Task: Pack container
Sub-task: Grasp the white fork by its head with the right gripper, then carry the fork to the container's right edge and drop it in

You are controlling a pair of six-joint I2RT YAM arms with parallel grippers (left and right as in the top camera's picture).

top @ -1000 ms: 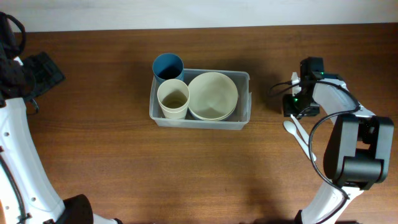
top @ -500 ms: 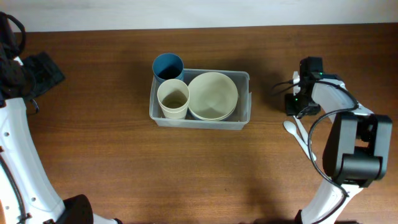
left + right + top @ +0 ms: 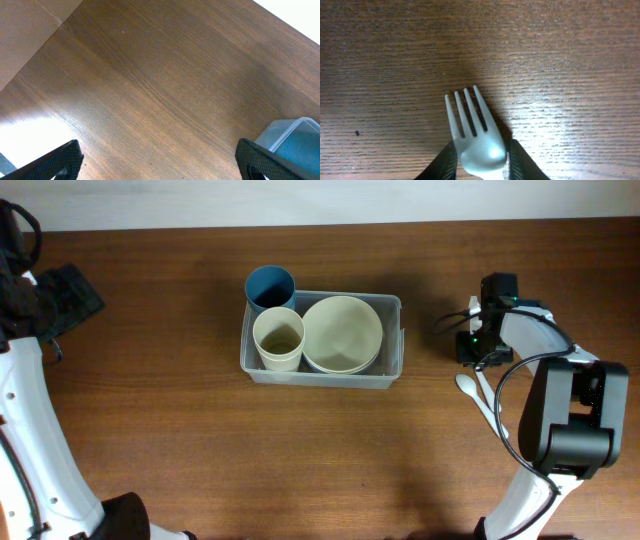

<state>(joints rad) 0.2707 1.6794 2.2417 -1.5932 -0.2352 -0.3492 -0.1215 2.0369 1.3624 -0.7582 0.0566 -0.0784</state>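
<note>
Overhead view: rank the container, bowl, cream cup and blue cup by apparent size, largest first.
1. container
2. bowl
3. cream cup and blue cup: too alike to rank.

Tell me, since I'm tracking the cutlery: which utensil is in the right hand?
The fork, clasped between the right hand fingers; the white spoon lies free on the table.
</note>
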